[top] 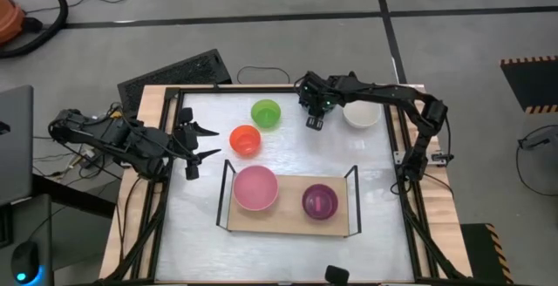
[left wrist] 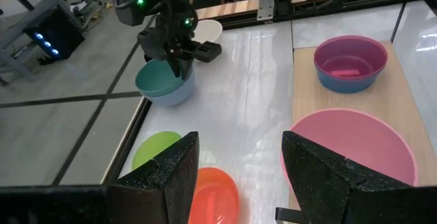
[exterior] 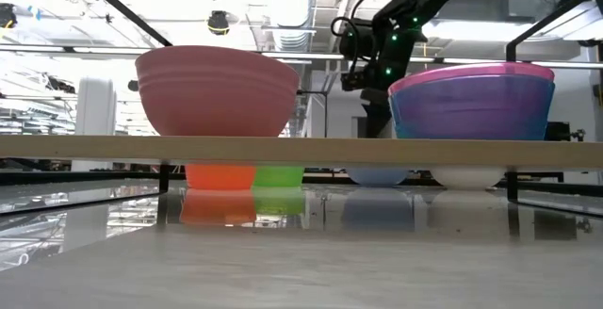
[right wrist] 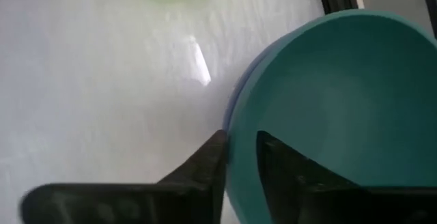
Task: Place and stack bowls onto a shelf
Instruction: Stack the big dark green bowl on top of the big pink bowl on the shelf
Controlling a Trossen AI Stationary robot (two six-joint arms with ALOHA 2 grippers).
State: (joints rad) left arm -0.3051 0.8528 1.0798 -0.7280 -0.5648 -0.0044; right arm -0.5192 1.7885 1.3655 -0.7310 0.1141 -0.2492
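The wooden shelf (top: 288, 221) lies at the table's near middle. A large pink bowl (top: 255, 187) and a purple bowl nested in a blue one (top: 320, 201) stand on it. Green (top: 266, 113), orange (top: 246, 139) and white (top: 360, 112) bowls stand on the tabletop. A teal bowl (left wrist: 158, 79) sits nested in a pale blue bowl (left wrist: 172, 95) at the table's far side, under my right gripper (left wrist: 179, 57), which is closing on its rim. My left gripper (top: 202, 142) is open and empty at the table's left, pointing toward the orange bowl. My right gripper is astride the teal bowl's rim (right wrist: 235, 138), not yet holding it, one finger (right wrist: 283, 162) inside the bowl and one (right wrist: 208, 162) outside. The fingers come from above, pointing down. Whether the outer blue bowl's wall is also between the fingers I cannot tell. The blue bowl (exterior: 377, 175) stands on the table.
Thin black wire frames (top: 353, 186) rise at the shelf's two short ends. A black frame (top: 174, 103) borders the tabletop. A black box with a mesh panel lies beyond the far left corner. There is bare board between the two bowls on the shelf (top: 290, 200).
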